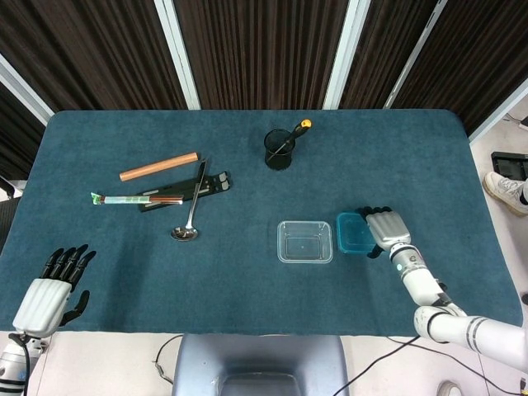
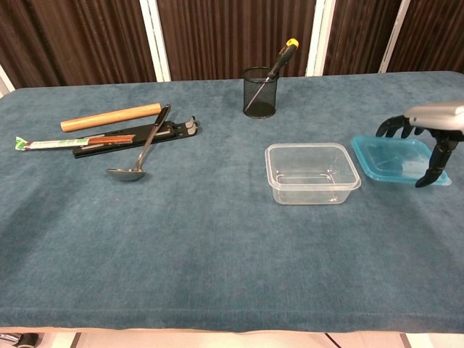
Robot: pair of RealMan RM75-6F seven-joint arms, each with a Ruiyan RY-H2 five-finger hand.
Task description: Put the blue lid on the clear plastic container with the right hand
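Dark vertical curtains with pale uprights back a table covered in teal cloth (image 1: 247,289). On it, the blue rectangular plastic lid (image 1: 354,233) (image 2: 389,156) sits just right of the clear rectangular plastic container (image 1: 304,242) (image 2: 312,173), close beside its rim; in the chest view the lid appears raised and tilted off the cloth. The right hand (image 1: 386,230) (image 2: 429,129) grasps the lid at its right side, fingers curled over the far edge and the thumb reaching down at the near edge. The container stands upright with nothing in it.

Farther back stands a black mesh pen cup (image 1: 279,149) (image 2: 260,92) holding a yellow-handled screwdriver (image 1: 293,135) (image 2: 280,57). Well to the left lie a metal ladle (image 1: 190,212) (image 2: 138,154), a flat black tool (image 1: 190,190) (image 2: 138,137), a wrapped chopstick packet (image 1: 136,199) (image 2: 72,142) and a wooden rolling rod (image 1: 158,166) (image 2: 110,117).

The left hand (image 1: 51,290) rests at the near left table edge, fingers extended and apart, holding nothing.
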